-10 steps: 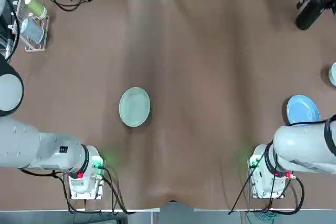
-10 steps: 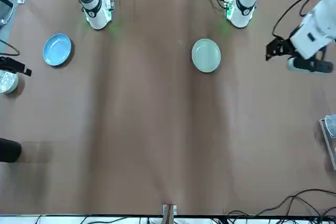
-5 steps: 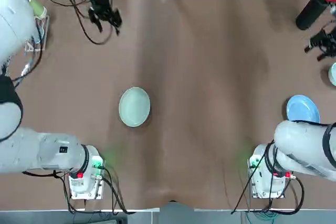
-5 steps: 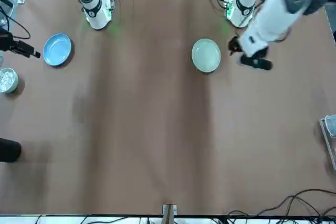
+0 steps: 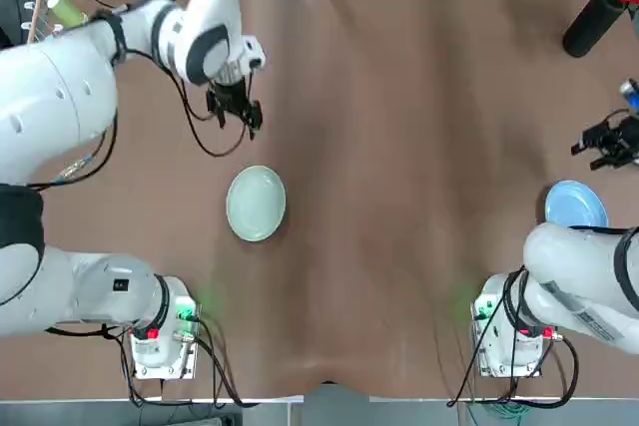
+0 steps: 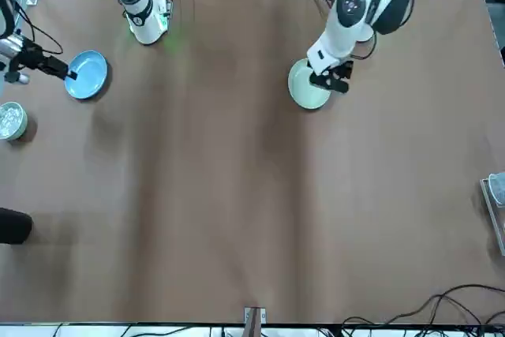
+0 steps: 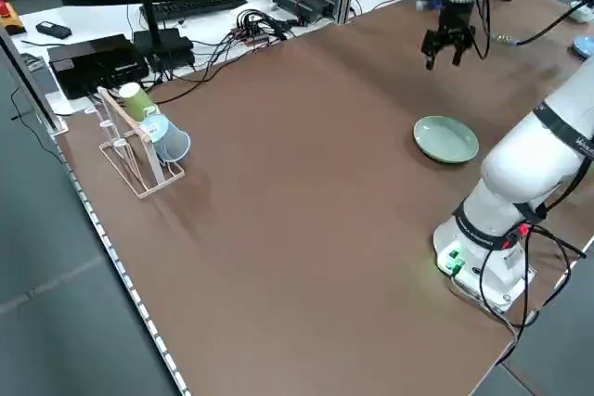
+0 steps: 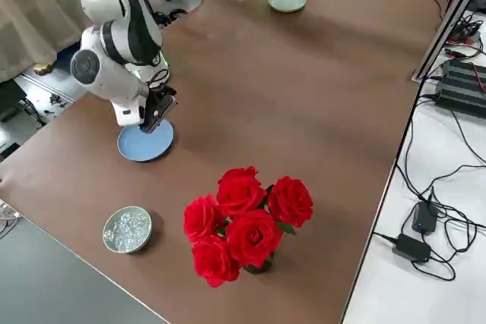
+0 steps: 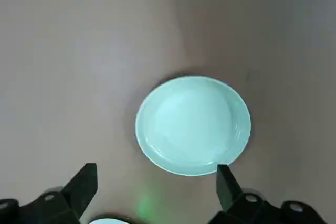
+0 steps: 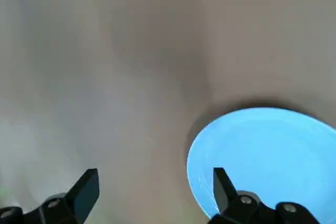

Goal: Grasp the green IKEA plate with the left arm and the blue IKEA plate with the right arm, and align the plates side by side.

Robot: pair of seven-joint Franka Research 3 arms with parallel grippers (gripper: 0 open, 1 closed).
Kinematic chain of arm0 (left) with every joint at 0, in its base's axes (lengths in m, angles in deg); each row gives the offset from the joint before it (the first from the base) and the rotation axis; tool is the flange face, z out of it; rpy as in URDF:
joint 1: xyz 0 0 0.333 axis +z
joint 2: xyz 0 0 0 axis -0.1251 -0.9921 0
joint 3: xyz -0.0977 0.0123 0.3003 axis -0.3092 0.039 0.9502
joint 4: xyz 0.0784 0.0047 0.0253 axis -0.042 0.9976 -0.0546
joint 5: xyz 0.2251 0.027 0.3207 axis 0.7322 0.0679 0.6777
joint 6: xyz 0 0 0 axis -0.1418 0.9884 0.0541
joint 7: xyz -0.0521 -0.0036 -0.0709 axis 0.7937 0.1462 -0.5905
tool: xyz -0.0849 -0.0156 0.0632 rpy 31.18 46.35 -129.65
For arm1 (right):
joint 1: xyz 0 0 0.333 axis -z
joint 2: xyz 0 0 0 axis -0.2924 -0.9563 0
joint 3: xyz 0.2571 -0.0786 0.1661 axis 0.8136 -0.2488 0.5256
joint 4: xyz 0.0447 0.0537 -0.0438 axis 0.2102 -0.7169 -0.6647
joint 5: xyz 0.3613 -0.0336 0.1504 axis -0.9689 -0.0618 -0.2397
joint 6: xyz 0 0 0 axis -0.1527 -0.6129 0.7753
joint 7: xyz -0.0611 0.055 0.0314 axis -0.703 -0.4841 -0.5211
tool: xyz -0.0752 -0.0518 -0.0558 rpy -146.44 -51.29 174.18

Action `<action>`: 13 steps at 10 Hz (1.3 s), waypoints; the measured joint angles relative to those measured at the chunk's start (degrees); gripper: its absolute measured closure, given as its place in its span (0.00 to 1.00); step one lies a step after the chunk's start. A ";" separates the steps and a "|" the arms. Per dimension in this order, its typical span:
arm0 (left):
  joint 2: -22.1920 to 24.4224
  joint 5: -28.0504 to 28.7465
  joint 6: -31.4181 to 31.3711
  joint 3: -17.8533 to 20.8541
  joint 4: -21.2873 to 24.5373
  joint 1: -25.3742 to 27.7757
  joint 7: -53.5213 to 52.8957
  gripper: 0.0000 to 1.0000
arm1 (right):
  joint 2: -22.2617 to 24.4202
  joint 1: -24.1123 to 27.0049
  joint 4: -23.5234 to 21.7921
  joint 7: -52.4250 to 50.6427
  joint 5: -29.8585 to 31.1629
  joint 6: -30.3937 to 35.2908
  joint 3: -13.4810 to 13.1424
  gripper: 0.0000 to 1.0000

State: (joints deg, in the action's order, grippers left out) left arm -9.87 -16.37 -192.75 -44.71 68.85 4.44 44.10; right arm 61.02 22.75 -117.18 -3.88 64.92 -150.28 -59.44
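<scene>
You have the green plate (image 5: pixel 256 204) lying flat on the surface (image 5: pixel 399 97) left of the middle, and the blue plate (image 5: pixel 576 207) flat toward the right. Your left hand (image 9: pixel 157 177) is spread wide and empty, above and near the green one; your right hand (image 10: pixel 156 182) is likewise wide and empty, above the blue. Both plates should prove light, stiff and rather slick, apt to skid if nudged. Pinch each across its raised rim, one finger inside, one outside, squeezing gently.
</scene>
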 joint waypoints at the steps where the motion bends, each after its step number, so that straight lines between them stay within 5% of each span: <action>1: -0.76 -0.51 -2.07 -2.02 1.87 -0.05 0.00 0.00 | -2.56 1.13 -1.07 -3.79 -1.98 -2.15 -0.01 0.04; 6: -8.63 -0.65 -7.24 -4.82 3.10 -0.18 3.12 0.00 | -17.92 5.15 -1.74 -19.29 -11.62 -9.59 -0.01 0.04; 10: -13.81 -0.20 -12.41 -6.71 4.90 -1.39 6.00 0.00 | -19.17 5.31 -1.30 -21.68 -14.85 -9.22 0.41 0.04; 13: -18.33 6.59 -15.18 -6.75 5.65 -2.35 11.97 0.01 | -19.36 3.84 -1.27 -22.49 -19.46 -9.12 1.57 0.04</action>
State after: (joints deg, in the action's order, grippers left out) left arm -28.20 -9.78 -207.93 -51.46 74.50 2.09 56.08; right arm 41.66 26.60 -118.45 -26.37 45.46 -159.40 -57.87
